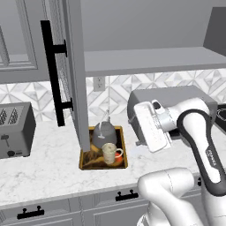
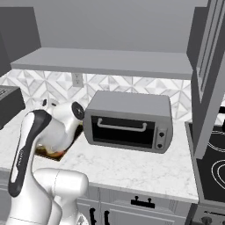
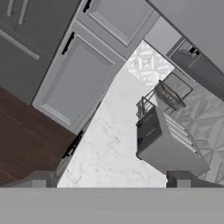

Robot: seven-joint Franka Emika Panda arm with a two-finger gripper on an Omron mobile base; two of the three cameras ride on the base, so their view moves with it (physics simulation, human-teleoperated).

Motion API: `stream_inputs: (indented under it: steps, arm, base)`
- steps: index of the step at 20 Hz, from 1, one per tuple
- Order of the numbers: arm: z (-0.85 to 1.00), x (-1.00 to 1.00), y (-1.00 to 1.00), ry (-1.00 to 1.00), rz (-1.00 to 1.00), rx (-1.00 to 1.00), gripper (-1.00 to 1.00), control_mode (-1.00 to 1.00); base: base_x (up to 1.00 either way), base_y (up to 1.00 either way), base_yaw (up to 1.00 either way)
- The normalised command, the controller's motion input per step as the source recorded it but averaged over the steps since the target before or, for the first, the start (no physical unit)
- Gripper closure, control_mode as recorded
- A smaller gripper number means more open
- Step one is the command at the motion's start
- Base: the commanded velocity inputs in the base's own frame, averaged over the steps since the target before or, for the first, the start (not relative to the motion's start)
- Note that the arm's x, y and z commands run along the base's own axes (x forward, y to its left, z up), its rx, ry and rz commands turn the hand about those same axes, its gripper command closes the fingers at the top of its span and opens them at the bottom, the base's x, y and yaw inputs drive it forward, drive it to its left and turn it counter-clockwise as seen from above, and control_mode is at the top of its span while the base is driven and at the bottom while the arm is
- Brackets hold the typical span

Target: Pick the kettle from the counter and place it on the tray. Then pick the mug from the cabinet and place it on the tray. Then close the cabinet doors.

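Note:
The yellow-rimmed tray (image 1: 125, 154) lies on the marble counter (image 1: 44, 172) below the open cabinet. On it stand the dark-grey kettle (image 1: 103, 132) and, in front of it, the cream mug (image 1: 109, 152). My gripper (image 1: 143, 128) hovers to the right of the tray, above the counter, and points left. In the hand view the gripper (image 3: 109, 181) is open, with nothing between its widely spread tips. The left cabinet door (image 1: 73, 75) stands open over the tray, its black bar handle (image 1: 53, 73) facing left. The right cabinet door (image 2: 210, 83) is open too. The cabinet shelf (image 1: 154, 59) is bare.
A grey toaster (image 1: 15, 130) stands at the counter's left, also in the hand view as the toaster (image 3: 168, 146). A large toaster oven (image 2: 127, 125) sits behind my arm. A stove (image 2: 213, 169) lies at the far right. Grey drawers (image 1: 106, 201) run below the counter.

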Motion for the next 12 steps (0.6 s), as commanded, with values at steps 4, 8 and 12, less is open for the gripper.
stream_inputs:
  steps: [4,8,12]
  arm:
    - [0.44,-0.44,0.04,-0.16,0.04,-0.01,-1.0,-1.0]
    - [0.23,-0.58,0.2,-0.35,0.0,0.0,-1.0,-1.0]
    - [0.45,-0.52,0.12,-0.07,0.0,0.01,-1.0,-1.0]
  base:
    - [0.0,0.0,0.0]
    - [0.0,0.0,0.0]
    - [0.0,0.0,0.0]
